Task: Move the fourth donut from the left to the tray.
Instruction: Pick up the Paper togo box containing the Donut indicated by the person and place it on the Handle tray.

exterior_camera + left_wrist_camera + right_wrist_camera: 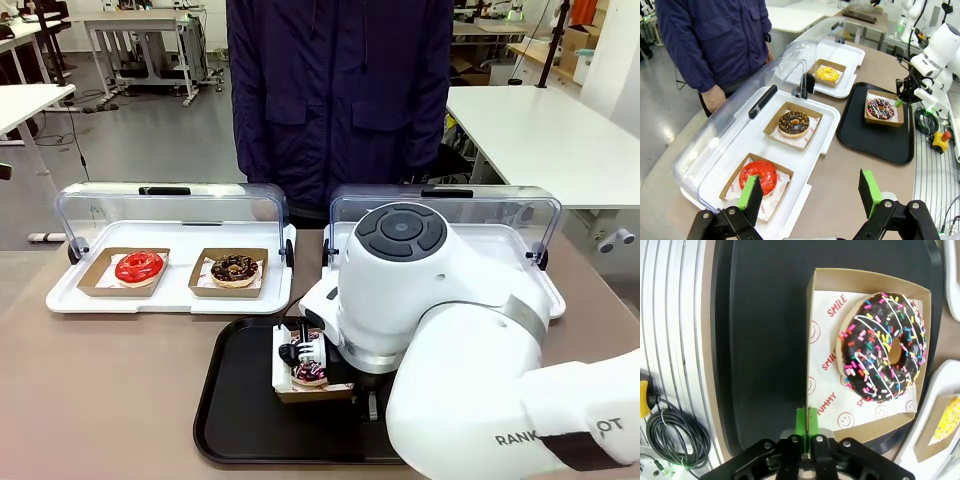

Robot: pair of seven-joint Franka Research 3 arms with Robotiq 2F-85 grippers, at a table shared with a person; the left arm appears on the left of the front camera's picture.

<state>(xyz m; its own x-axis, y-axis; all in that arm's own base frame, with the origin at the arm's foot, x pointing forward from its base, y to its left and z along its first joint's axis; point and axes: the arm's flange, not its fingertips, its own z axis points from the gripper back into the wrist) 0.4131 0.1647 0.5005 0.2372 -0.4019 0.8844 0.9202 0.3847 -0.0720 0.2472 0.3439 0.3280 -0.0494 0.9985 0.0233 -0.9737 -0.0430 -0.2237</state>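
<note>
Right wrist view: the right claw [806,426] has its green pads pinched together on the near wall of the brown cardboard holder [810,350], which is held just above the large black rounded-corner tray [760,340]. In it rests the glossy dark chocolate-glazed ring donut [883,346], striped with white drizzle and multicoloured sprinkles, on printed white paper. The move looks essentially done; setting down, letting go and backing away remain. The left claw [810,192] hangs wide and empty above the brown counter [840,170], beside a white tray [822,137] under a clear domed lid.
</note>
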